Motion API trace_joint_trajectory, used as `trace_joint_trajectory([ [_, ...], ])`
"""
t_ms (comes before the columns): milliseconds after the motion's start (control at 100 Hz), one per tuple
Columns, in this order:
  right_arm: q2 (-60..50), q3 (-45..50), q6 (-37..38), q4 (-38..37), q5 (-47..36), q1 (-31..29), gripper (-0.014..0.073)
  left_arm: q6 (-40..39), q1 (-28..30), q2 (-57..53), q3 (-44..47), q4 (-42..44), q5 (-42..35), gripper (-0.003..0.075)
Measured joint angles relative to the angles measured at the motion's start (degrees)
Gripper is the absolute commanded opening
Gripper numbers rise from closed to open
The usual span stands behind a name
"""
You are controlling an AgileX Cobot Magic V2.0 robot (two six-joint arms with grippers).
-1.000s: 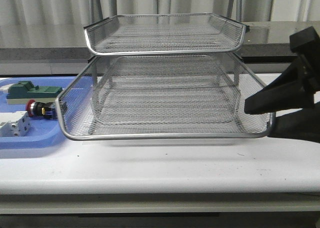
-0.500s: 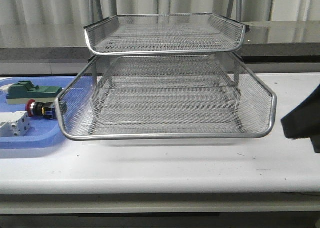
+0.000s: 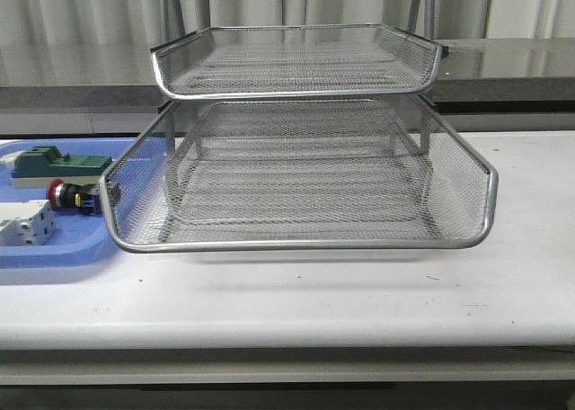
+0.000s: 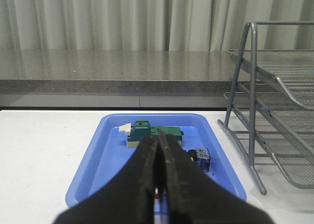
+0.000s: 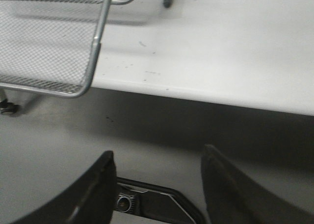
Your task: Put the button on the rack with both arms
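The button point(image 3: 70, 196), red-headed with a black body, lies in the blue tray point(image 3: 54, 253) left of the rack point(image 3: 296, 172). The rack's middle wire tray stands pulled out toward the front. Neither arm shows in the front view. In the left wrist view my left gripper point(image 4: 158, 139) is shut with nothing in it, raised short of the tray, and the button's blue rear block point(image 4: 201, 157) peeks out beside one finger. My right gripper point(image 5: 157, 160) is open and empty, above the table edge, looking at the floor with the rack's tray corner point(image 5: 93, 52) nearby.
A green block point(image 3: 56, 165) and a white terminal block point(image 3: 25, 226) share the blue tray with the button. The rack's frame legs point(image 4: 250, 106) stand just beside the tray. White table surface point(image 3: 359, 293) stretches in front of the rack.
The right arm, which was at the rack's right side a second ago, has drawn back to the right and left the front view. The button and rack have not moved.
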Motion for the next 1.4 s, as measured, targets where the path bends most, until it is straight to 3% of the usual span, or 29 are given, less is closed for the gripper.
trace_joint_trajectory([
  [290, -8.2, -3.8, 10.4, -13.4, 7.0, 0.0, 0.0402, 0.0, 0.0, 0.0, 0.0, 0.0, 0.0, -0.0020],
  [490, -12.0, -4.0, 12.0, -15.3, 8.5, 0.0, 0.0386, 0.0, 0.0, 0.0, 0.0, 0.0, 0.0, -0.0020],
  [610, -12.9, -4.1, 12.1, -15.5, 8.5, 0.0, 0.0286, 0.0, 0.0, 0.0, 0.0, 0.0, 0.0, -0.0020],
  [930, -13.3, -4.1, 12.3, -15.6, 8.6, 0.0, -0.0075, 0.0, 0.0, 0.0, 0.0, 0.0, 0.0, -0.0020],
  [1400, -13.3, -4.1, 12.4, -15.7, 8.6, 0.0, -0.0068, 0.0, 0.0, 0.0, 0.0, 0.0, 0.0, -0.0020],
])
